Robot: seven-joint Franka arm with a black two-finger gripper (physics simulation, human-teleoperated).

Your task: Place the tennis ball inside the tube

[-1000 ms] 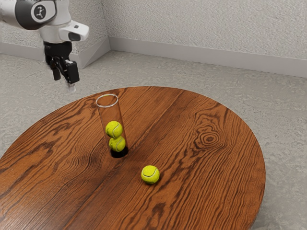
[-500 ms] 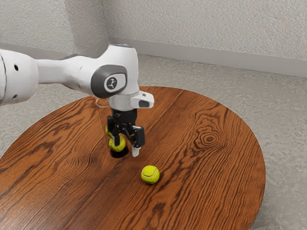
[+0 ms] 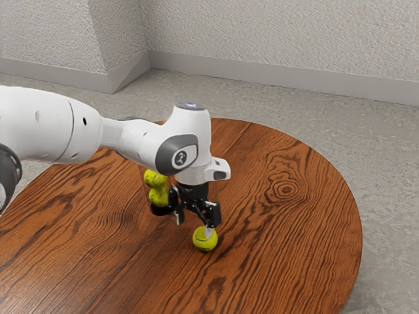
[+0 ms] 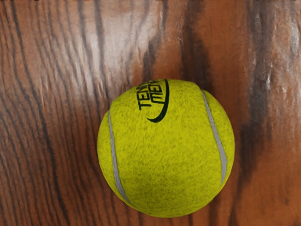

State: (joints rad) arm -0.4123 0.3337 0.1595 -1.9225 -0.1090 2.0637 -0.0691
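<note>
My gripper (image 3: 194,226) is low over the table in the exterior view, open, with one fingertip in front of the upper part of the loose tennis ball (image 3: 204,243) and the other off toward the view's left. That yellow-green ball rests on the wood; in the wrist view the tennis ball (image 4: 165,150) lies large beneath my hand, its dark lettering visible. The clear tube (image 3: 148,199) stands behind the gripper toward the exterior view's left, holding two balls one above the other. My arm hides its upper part.
The round wooden table (image 3: 288,242) has a curved edge at the exterior view's right. My forearm crosses over the table's far left part, close above the tube. Grey floor and pale walls lie beyond.
My arm has come in from the exterior view's upper left, passed the tube, and lowered the gripper to the loose ball. The ball and the tube have not visibly moved.
</note>
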